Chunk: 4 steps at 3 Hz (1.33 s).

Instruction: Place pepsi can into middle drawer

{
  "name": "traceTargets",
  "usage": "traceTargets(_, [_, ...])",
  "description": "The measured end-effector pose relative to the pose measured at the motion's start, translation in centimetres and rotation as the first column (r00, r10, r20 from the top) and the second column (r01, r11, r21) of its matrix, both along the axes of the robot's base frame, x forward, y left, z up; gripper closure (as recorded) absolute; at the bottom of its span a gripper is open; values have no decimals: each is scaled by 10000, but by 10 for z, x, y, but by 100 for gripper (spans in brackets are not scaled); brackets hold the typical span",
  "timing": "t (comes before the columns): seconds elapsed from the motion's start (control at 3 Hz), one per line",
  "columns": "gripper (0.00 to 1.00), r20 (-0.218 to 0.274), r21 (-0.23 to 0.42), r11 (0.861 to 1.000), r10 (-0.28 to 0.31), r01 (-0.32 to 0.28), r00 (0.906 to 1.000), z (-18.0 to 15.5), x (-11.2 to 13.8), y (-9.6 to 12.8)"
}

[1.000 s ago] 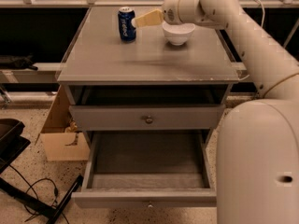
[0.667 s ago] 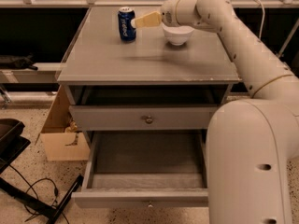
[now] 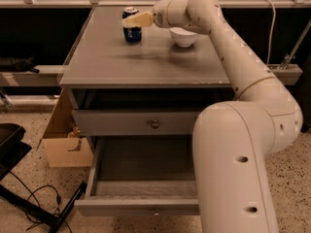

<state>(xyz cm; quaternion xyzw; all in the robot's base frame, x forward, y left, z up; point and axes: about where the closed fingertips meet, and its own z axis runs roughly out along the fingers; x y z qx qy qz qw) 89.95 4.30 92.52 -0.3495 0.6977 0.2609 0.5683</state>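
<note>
Gripper moved left since earlier, now across pepsi can upper part; grip state unclear.

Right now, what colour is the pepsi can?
Dark blue, silver top, in the camera view. The tool is at the pepsi can.

The gripper, at 12 o'clock on the cabinet top, covers the upper band of the pepsi can, whose lettering is too blurred to read. The middle drawer is hidden at its 3 o'clock end behind the arm, which perhaps also covers the 12 o'clock rim of the white bowl.
</note>
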Motion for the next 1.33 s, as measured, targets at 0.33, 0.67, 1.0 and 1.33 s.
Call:
traceTargets(0.33, [0,-22,131,9996,267,-266,9996,-4,5,27])
traceTargets(0.67, [15,37,390,9986,349,-350,9994,-9,14,47])
traceTargets(1.0, [38,39,394,9986,348,-349,9994,-10,14,47])
traceTargets(1.33, [69,38,394,9986,349,-350,9994,-10,14,48])
